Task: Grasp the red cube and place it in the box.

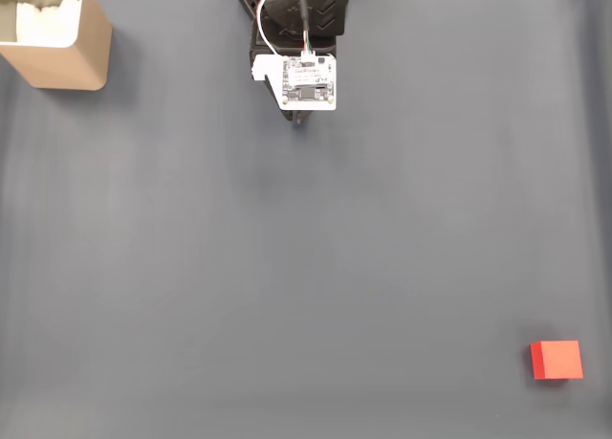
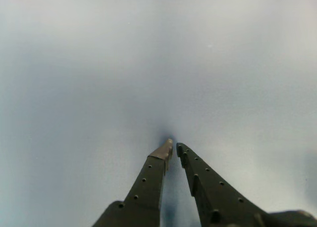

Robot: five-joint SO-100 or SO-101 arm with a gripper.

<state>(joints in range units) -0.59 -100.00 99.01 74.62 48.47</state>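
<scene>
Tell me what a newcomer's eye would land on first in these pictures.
First, the red cube, the one bright spot on the dark grey mat, alone near the bottom right corner of the fixed view. Next, the box in the opposite, top left corner, tan with white padding inside. Then the arm at the top centre with its white circuit board; in the wrist view the gripper has its fingertips nearly together over bare mat.

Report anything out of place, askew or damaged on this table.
Nothing stands out. The red cube sits flat on the grey mat, the box stands upright at the far corner, and the gripper is nearly closed on nothing.
</scene>
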